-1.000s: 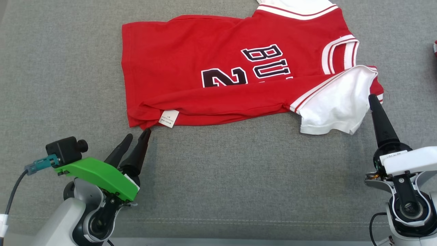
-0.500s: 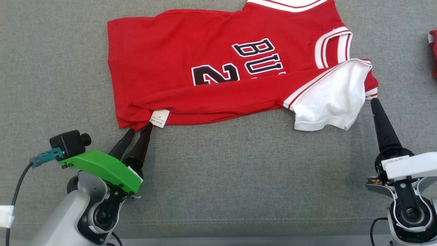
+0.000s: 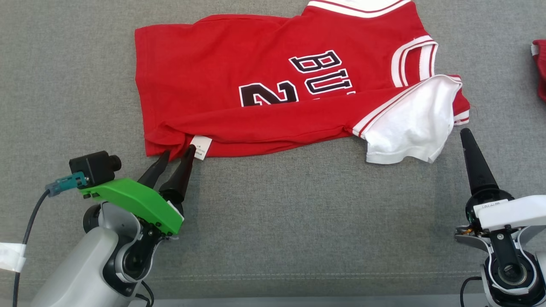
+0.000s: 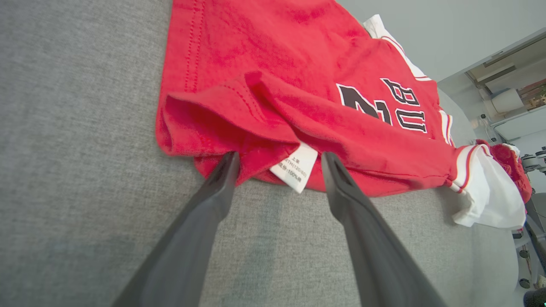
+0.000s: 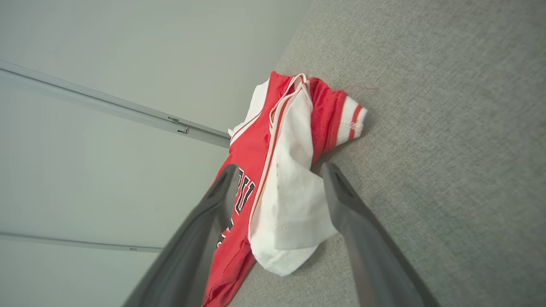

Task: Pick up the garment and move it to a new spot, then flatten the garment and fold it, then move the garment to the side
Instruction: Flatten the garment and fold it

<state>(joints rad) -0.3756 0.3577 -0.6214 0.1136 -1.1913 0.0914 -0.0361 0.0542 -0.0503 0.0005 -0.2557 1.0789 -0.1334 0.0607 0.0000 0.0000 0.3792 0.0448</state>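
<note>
The garment is a red jersey with white sleeves and dark lettering, lying on the grey cloth surface, its near side folded over. My left gripper is open at the near left hem corner. Its fingertips reach the hem edge on either side of the white label. My right gripper stands a little short of the striped cuff beside the white sleeve. In the right wrist view this gripper is open, and the sleeve shows between its fingers. Nothing is held.
Another red piece of clothing lies at the right edge of the grey surface. A stitched seam runs near the surface's front edge. Bare cloth lies between the two arms and to the jersey's left.
My left gripper has moved forward until its tips meet the jersey's hem. The right gripper has drawn back a little from the cuff. The head camera shifted early on.
</note>
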